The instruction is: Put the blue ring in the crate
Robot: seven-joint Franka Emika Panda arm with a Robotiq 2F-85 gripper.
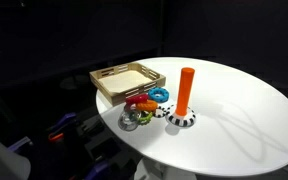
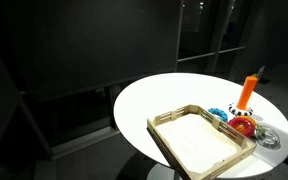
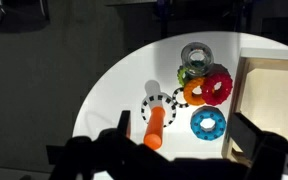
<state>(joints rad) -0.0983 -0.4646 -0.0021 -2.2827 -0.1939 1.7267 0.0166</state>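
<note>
The blue ring [image 3: 208, 124] lies flat on the white table, just beside the crate's [image 3: 240, 100] wooden side. It also shows in both exterior views [image 1: 161, 95] [image 2: 217, 112]. The crate [image 1: 108, 94] [image 2: 164, 143] is a shallow light-wood tray and looks empty. My gripper [image 3: 182, 128] is open and high above the table. Its dark fingers frame the blue ring and the orange peg. The ring is nearer the right finger. The gripper does not show in the exterior views.
An orange peg [image 3: 156, 127] [image 1: 186, 90] [image 2: 248, 92] stands on a checkered base. A red ring [image 3: 217, 85], an orange ring [image 3: 195, 93], a yellow-green ring [image 3: 187, 72] and a grey ring [image 3: 195, 53] cluster beside the blue one. The round table's edge [image 3: 94, 90] is close.
</note>
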